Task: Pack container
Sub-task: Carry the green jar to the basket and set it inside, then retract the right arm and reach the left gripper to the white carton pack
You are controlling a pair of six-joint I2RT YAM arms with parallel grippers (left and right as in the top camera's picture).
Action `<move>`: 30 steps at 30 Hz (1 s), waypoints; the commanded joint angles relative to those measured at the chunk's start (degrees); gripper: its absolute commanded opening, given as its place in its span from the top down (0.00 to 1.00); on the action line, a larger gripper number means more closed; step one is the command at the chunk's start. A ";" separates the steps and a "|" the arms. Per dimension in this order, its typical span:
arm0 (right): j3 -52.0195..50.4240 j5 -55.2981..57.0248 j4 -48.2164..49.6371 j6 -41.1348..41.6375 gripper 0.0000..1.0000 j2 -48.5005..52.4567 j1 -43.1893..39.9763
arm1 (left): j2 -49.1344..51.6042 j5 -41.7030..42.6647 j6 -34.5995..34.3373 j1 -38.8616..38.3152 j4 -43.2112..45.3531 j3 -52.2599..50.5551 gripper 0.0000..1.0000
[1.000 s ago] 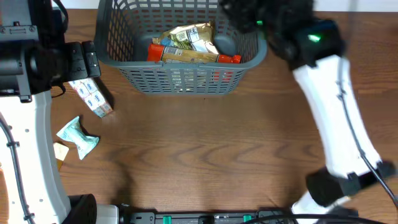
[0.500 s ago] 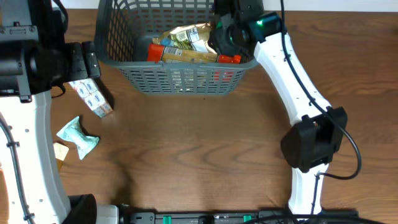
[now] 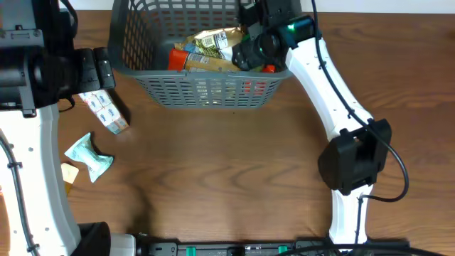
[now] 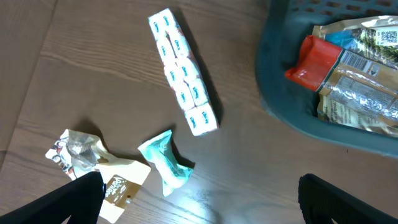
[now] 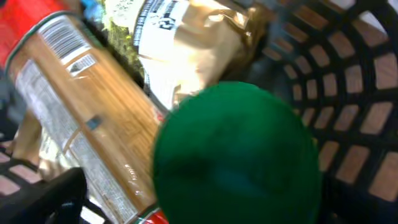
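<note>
Basket (image 3: 206, 92) — dark grey plastic, slotted lattice walls, thick rolled rim — containing crinkled foil pouches (image 3: 217, 41). Left gripper (image 4: 202, 191): jaws wide apart, empty. Right gripper (image 3: 250, 51): jaw state indiscernible.

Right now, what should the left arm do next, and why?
Probably lower the left jaws, standing wide open and empty, onto the white tissue-pack strip ahead of them: it lies on the table, not yet in the basket.

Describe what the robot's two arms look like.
The right arm and left arm have white tubular links with bulky black joint housings. A green light glows near the right wrist, and thin black cables trail along both.
</note>
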 commanded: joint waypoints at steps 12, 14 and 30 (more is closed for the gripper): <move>35.28 4.50 -12.04 5.97 0.01 -2.32 -4.87 | -1.33 -0.13 -1.07 0.24 -0.31 -0.17 0.01; 40.70 4.48 -14.93 9.07 0.01 -3.30 -8.87 | -2.19 -1.90 -4.66 0.70 0.35 -0.15 0.01; 44.17 0.92 -31.78 12.70 0.01 -4.31 -33.83 | 9.05 8.41 -17.18 13.84 10.21 -0.15 0.01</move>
